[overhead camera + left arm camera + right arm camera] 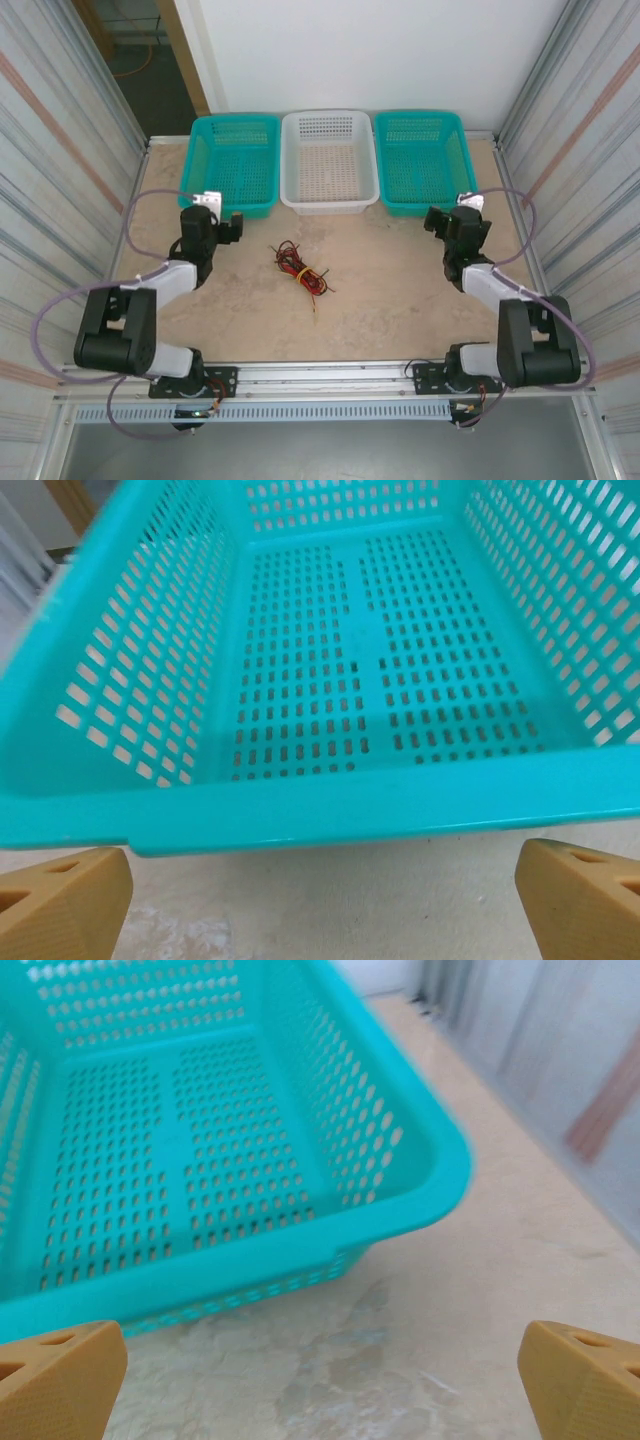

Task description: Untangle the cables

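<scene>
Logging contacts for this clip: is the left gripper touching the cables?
Apart. The top view shows a stretch of table between the left gripper and the cables. The gripper's jaws stand open, facing the teal basket.

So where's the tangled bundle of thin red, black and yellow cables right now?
In the top view the cables lie bunched on the beige table, slightly left of centre, a little in front of the white perforated plastic basket.

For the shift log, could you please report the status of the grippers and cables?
Left gripper open, empty. Right gripper open, empty. Cables in one tangle, untouched. Nothing in the way.
</scene>
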